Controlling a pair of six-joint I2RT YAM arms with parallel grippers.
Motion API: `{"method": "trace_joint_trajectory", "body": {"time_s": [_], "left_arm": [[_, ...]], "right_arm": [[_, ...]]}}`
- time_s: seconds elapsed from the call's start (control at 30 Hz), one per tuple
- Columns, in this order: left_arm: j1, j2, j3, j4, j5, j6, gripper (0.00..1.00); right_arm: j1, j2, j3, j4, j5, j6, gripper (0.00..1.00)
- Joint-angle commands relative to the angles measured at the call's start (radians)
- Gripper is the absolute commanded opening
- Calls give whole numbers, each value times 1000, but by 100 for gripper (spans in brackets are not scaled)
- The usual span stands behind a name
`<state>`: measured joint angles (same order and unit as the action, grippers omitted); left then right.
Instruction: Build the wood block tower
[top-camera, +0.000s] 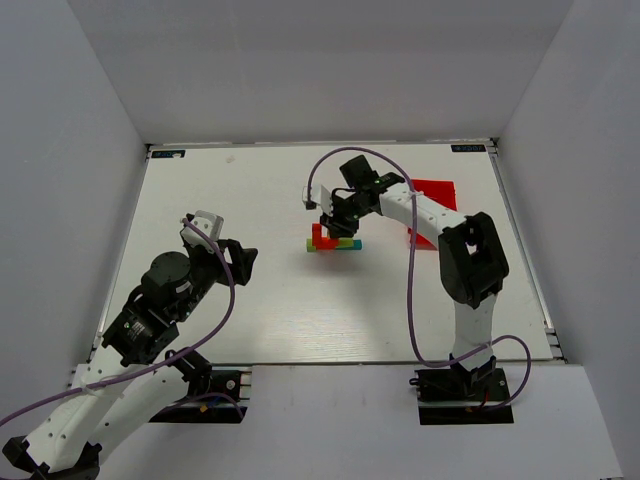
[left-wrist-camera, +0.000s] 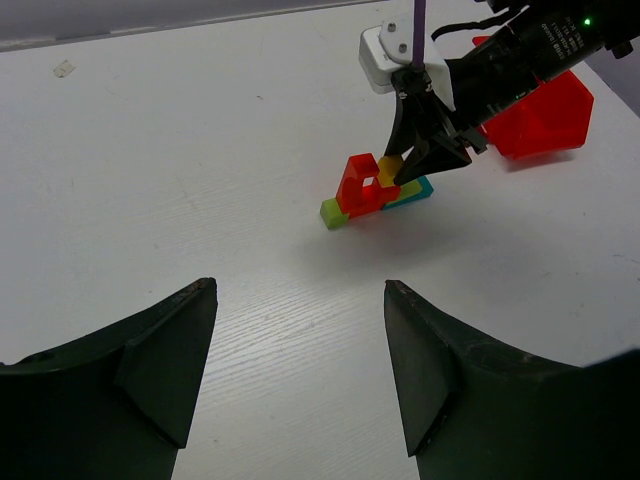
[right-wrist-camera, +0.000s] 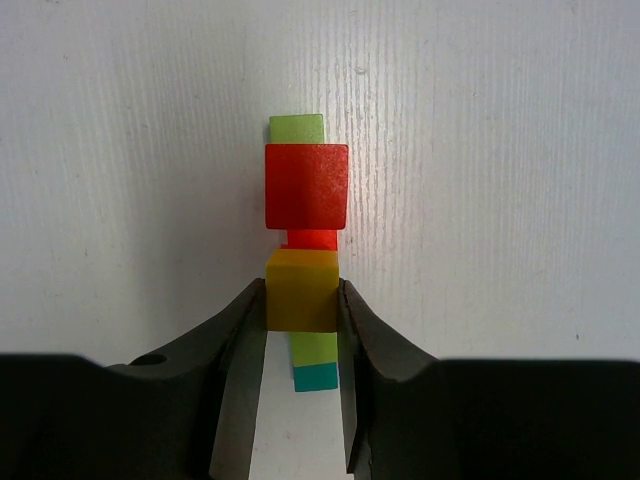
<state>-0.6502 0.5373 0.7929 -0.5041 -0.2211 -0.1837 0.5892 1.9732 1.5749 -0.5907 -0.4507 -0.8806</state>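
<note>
Over the block row (right-wrist-camera: 310, 190), right fingers (right-wrist-camera: 240, 340) clamp yellow cube (right-wrist-camera: 301, 290), left fingers (left-wrist-camera: 170, 370) spread empty

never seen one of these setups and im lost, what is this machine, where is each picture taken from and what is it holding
These are two robot arms bolted at the near edge of a white table, each ending in a two-finger gripper. One picture looks down from a fixed camera above and behind the arms; the other two come from cameras on each wrist, so the dark shapes at the bottom are that arm's own fingers.

In the middle stands a small stack of painted wooden blocks: green and teal at the base, red pieces above. The right gripper is closed on a yellow cube directly over the stack. The left gripper is open and holds nothing, back from the blocks. A red plastic bin sits behind the right arm.
</note>
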Motion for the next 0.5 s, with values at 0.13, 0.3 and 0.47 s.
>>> {"method": "trace_joint_trajectory", "body": {"time_s": [0.13,0.3,0.47], "left_arm": [[3,-7,0,1,3,4,78],[3,-7,0,1,3,4,78],[3,-7,0,1,3,4,78]], "right_arm": [[1,16,43,-24,-17,-12,0],[0,22,45,-23,-11,-15,0],[1,26,51,-23,-8,-12,0]]}}
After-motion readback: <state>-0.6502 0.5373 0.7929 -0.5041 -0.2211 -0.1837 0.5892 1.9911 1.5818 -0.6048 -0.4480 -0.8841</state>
